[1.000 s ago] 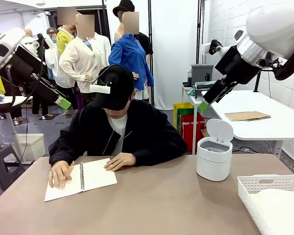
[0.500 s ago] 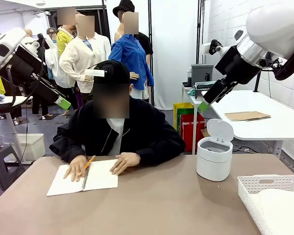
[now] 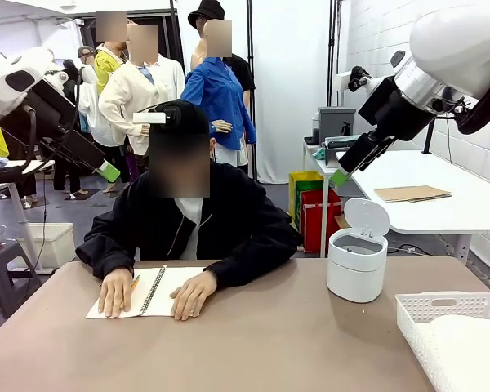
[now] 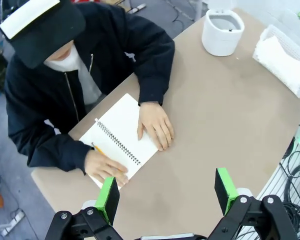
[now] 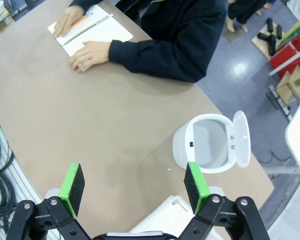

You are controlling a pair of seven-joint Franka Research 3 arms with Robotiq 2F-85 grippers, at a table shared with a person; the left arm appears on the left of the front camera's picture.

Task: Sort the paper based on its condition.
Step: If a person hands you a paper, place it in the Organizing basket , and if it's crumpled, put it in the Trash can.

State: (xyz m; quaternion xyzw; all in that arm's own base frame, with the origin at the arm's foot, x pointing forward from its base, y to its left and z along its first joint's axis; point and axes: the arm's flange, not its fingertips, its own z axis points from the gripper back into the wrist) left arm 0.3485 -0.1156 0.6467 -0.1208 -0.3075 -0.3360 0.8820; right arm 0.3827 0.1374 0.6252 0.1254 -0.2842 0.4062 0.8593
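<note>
Notebook (image 3: 159, 291) now slightly rightward on table (image 3: 269, 343); left hand (image 4: 166, 185) and right hand (image 5: 134, 175) both spread wide.

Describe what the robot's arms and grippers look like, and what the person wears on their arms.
The left arm and right arm have glossy white shells with black wrist sections; black cables run along the left one. The left gripper and right gripper are black, with bright green pads on their fingers. The person wears long black jacket sleeves.
</note>
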